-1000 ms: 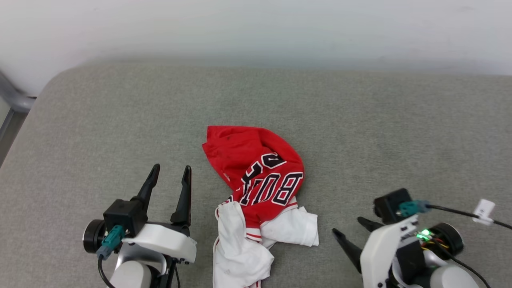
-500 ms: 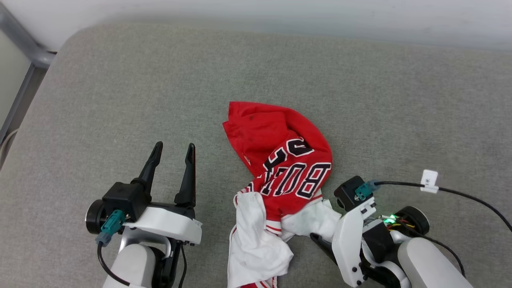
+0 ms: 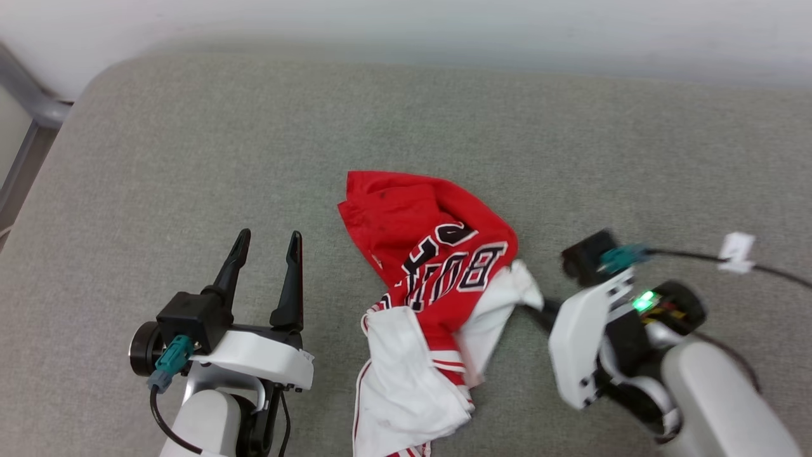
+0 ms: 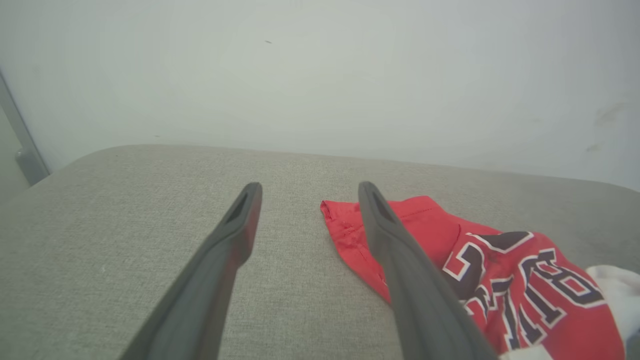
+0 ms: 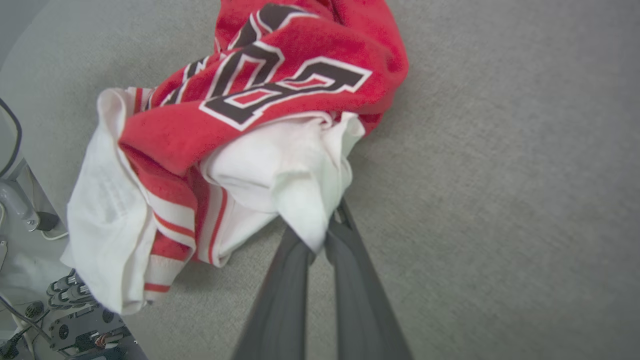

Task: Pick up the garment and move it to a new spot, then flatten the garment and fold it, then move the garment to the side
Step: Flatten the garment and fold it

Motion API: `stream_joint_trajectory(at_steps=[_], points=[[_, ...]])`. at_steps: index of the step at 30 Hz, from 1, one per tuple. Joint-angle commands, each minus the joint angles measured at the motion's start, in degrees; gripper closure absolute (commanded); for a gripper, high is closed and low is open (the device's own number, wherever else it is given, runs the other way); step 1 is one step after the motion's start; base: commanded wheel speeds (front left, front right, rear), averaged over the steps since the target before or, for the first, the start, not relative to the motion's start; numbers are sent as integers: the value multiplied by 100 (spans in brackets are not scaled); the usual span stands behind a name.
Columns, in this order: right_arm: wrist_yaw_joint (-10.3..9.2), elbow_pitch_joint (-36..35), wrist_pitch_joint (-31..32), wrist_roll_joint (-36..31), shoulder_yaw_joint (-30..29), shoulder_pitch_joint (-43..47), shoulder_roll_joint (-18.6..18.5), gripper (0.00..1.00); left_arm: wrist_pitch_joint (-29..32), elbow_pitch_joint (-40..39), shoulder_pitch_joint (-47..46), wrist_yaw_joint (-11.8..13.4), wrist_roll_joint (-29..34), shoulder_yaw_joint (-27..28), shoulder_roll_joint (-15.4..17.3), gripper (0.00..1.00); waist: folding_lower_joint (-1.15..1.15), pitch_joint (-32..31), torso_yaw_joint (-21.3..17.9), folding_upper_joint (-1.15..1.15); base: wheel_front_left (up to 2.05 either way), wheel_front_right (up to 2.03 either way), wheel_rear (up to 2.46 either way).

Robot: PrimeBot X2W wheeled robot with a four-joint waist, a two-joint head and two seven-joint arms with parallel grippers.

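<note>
The left claw (image 3: 269,233) is held wide open near the front edge of the tabletop (image 3: 190,158), with nothing in it. The garment (image 3: 419,254) is bunched up in the middle. The right claw (image 5: 325,235), open a moment ago, is now pinched shut on its white sleeve (image 5: 285,175), so lifting can likely be started.

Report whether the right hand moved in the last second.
Yes. Against the garment, the right hand closed in leftward and now pinches its white sleeve.
</note>
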Motion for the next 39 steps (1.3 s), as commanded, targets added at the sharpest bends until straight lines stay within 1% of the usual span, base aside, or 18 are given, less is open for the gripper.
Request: stream_joint_trajectory(at_steps=[1,5,8,9,12,14,16,18,19,20,21,22,23,29,34,39], points=[[-4,-181,-43,-83,-164,-10,-36,100,-27,7,62,-13,24,12,3,0,-1,-103,-94,0,0,0,0],[-4,-739,-3,-360,-985,364,-93,100,-27,35,130,-13,53,12,-25,0,-1,-251,-192,0,0,0,0],[-5,-913,80,-575,-1836,824,-24,100,-27,31,183,-18,64,2,-38,0,-1,-299,-230,0,0,0,0],[-4,-931,92,-613,-2130,989,70,100,-27,34,202,-26,67,2,-40,0,-1,-311,-236,0,0,0,0],[-5,-786,92,-782,-2986,1461,266,100,-23,50,225,-38,79,2,-34,0,-1,-325,-257,0,0,0,0],[-4,-615,33,-885,-3412,1690,399,100,-23,63,220,-52,77,2,-19,0,-1,-325,-261,0,0,0,0],[-4,-364,-56,-819,-3630,1825,547,100,-23,88,225,-46,87,8,7,0,-1,-328,-277,0,0,0,0],[-4,-129,-213,-805,-3690,1872,607,100,-23,115,231,-48,98,6,24,0,-1,-334,-285,0,0,0,0],[-4,2,-297,-742,-3676,1863,649,94,-23,128,237,-47,100,7,30,0,-1,-342,-294,0,0,0,0],[-4,106,-395,-779,-3628,1867,647,70,-23,141,246,-50,101,6,33,0,-1,-352,-299,0,0,0,0],[-4,198,-529,-760,-3587,1842,666,44,-23,168,262,-52,105,2,42,0,-1,-364,-303,0,0,0,0],[-4,276,-664,-707,-3538,1808,698,0,-23,186,276,-54,105,-2,46,0,-1,-384,-307,0,0,0,0],[-4,276,-664,-707,-3538,1808,698,0,-23,186,276,-54,105,-2,46,0,-1,-384,-307,0,0,0,0],[-4,507,-1676,-799,-3410,1880,730,0,-23,291,392,-48,78,-47,52,0,-1,-591,-290,0,0,0,0],[-4,634,-2282,-914,-3502,2087,741,0,-3,364,580,-12,43,-64,69,0,-1,-849,-302,0,0,0,0],[-4,370,-3065,-1120,-3569,2272,761,0,64,327,717,26,24,-54,137,0,-1,-1034,-337,0,0,0,0]])
